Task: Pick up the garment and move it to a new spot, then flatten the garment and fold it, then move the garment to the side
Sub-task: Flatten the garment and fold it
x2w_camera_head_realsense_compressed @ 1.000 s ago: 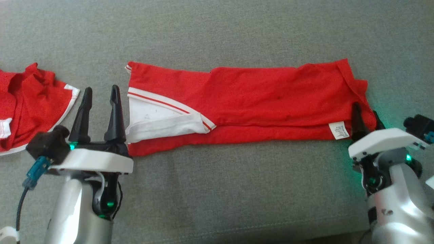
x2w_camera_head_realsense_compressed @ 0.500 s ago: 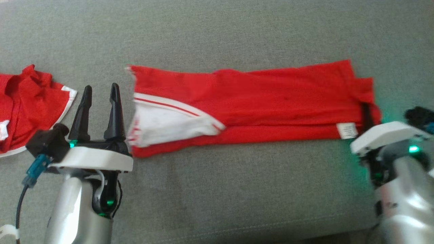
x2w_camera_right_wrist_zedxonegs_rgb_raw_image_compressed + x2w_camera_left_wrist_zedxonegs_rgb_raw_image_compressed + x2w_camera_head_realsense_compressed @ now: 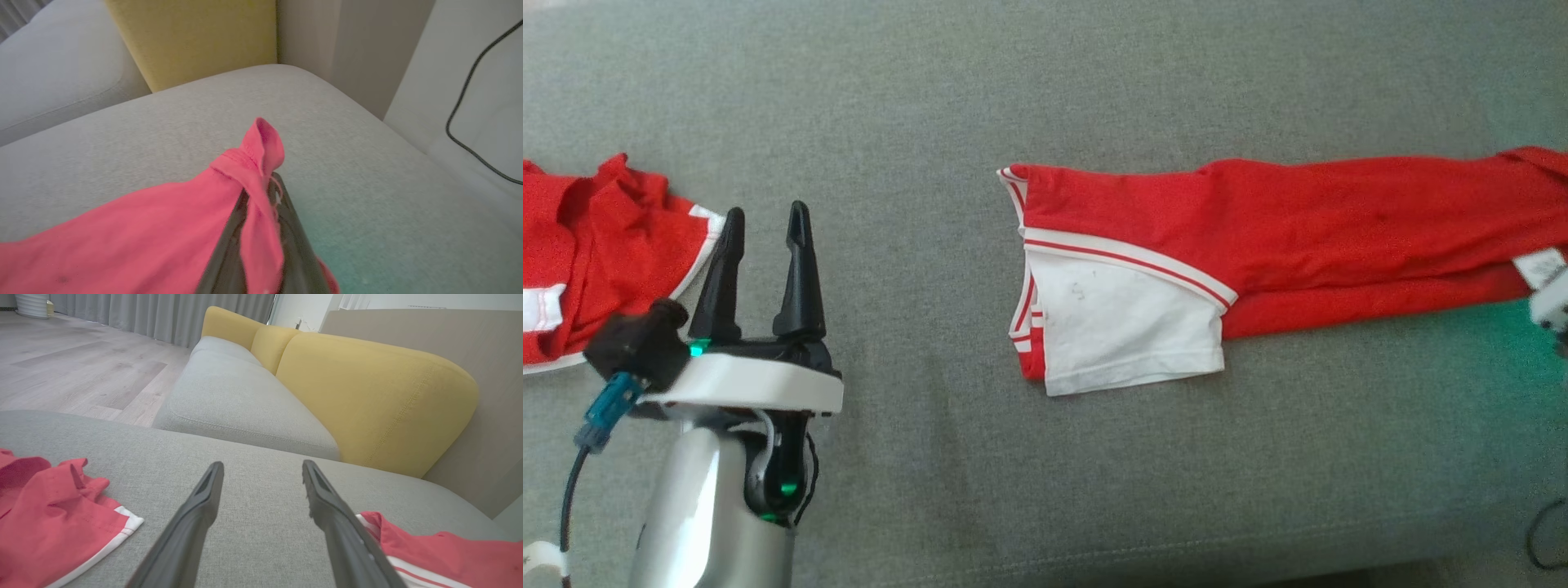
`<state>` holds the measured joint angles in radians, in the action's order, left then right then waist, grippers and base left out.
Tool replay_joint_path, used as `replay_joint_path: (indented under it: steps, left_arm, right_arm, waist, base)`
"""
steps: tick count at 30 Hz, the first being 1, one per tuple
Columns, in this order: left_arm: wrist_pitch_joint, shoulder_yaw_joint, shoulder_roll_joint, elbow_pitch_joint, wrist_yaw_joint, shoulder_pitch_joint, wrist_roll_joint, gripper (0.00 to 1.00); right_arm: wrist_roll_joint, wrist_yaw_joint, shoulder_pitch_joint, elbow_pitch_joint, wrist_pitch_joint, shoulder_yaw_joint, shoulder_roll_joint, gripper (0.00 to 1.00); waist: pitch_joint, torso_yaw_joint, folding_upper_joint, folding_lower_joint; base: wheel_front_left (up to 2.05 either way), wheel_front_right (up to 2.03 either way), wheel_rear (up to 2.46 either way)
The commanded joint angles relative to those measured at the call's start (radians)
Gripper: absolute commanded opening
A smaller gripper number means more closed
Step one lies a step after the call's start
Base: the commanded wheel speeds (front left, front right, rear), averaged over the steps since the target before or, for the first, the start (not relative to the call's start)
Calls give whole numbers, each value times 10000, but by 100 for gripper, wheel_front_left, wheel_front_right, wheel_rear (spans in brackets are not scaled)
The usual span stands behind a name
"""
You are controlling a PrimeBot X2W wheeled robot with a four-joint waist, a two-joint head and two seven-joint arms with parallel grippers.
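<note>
Garment (image 3: 1339, 237) — red, white-trimmed, folded into a long strip, lay across the right half of the grey cushion (image 3: 1013, 490).

Hazards, as judged:
- Cushion's left end: a second red garment (image 3: 596, 245) lay crumpled there. The idle arm could have taken the wrong piece.
- Cushion's middle: the strip's loose white sleeve (image 3: 1127, 327) lay flat and unheld. Drag against the cushion could have opened the fold.
- Cushion's right edge: the hold was on a thin bunch of hem alone — it could have slipped free, or the strip could have spilled off the cushion.

Jaws:
- The left gripper (image 3: 766, 212) was spread wide and empty over the cushion's left part, well apart from the sleeve end.
- The right gripper (image 3: 265, 196) was clenched on the strip's hem corner near the cushion's right edge, with red cloth pinched between its fingers and draped over them.
</note>
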<state>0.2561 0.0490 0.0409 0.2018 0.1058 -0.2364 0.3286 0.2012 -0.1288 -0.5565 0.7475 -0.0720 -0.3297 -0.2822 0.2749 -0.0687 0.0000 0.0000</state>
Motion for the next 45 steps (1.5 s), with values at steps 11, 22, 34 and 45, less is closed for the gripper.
replay_joint_path:
  steps: [11,22,34,45]
  left_arm:
    - [57,-307,93,-219,-91,-134,273,100]
    - [57,-158,93,-150,-193,105,536,100]
    - [57,152,93,-157,-272,82,729,100]
    - [57,369,93,5,-298,35,826,100]
  right_arm:
    - [931,-19,-165,-2105,-1168,1589,1343,0]
    - [3076,-19,957,-5154,-2632,4004,2289,0]
    - [4601,-19,1281,-4249,-1111,6927,2317,0]
    - [5460,-19,448,-2136,762,8915,2318,100]
  waist:
    - [-548,-59,0,0]
    - [-967,57,0,0]
    - [-768,527,0,0]
    - [-557,958,0,0]
  base:
    - [0,0,0]
    - [0,0,0]
    - [0,0,0]
    - [0,0,0]
